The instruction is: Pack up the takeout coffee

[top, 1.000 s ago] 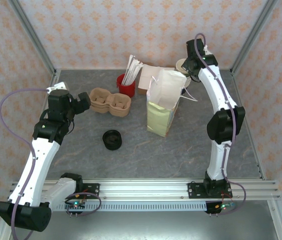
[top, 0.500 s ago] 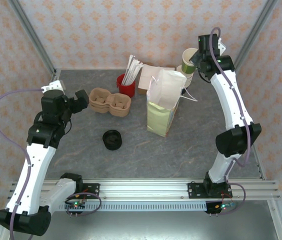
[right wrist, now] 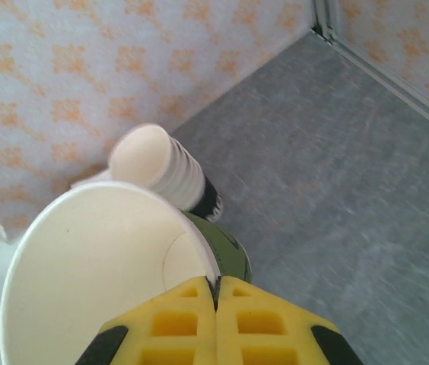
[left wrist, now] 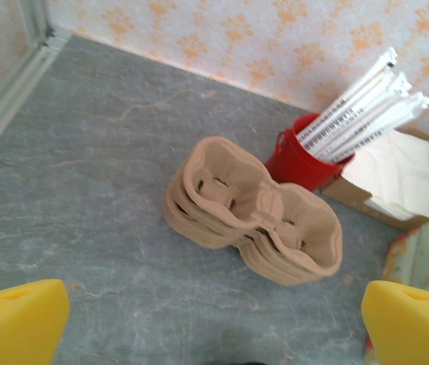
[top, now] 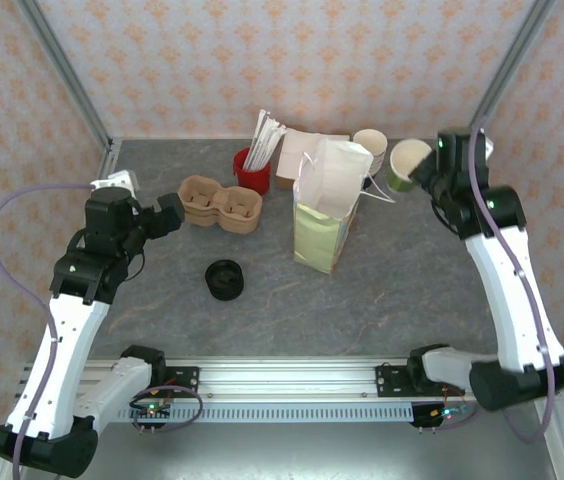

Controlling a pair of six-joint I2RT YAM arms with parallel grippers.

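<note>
The takeout coffee cup (top: 408,160) has olive-green sides and a cream inside, and its top is open with no lid on it. My right gripper (top: 430,172) is shut on its rim and holds it above the table at the back right, to the right of the paper bag (top: 327,210). In the right wrist view the yellow fingers (right wrist: 216,285) pinch the rim of the cup (right wrist: 93,266), with one finger inside and one outside. My left gripper (top: 167,215) is open, just left of the stacked cardboard cup carriers (top: 220,203). Its yellow fingertips (left wrist: 17,319) stand wide apart over bare table, short of the carriers (left wrist: 252,220).
A stack of cream paper cups (top: 369,140) stands behind the bag, close beside the held cup (right wrist: 154,163). A red cup of wrapped straws (top: 253,170) and a napkin box (top: 297,155) sit at the back. A black round lid (top: 225,279) lies mid-table.
My right arm has swung right and towards the front, carrying the green cup away from the stack of cream cups. The left arm has shifted only slightly.
</note>
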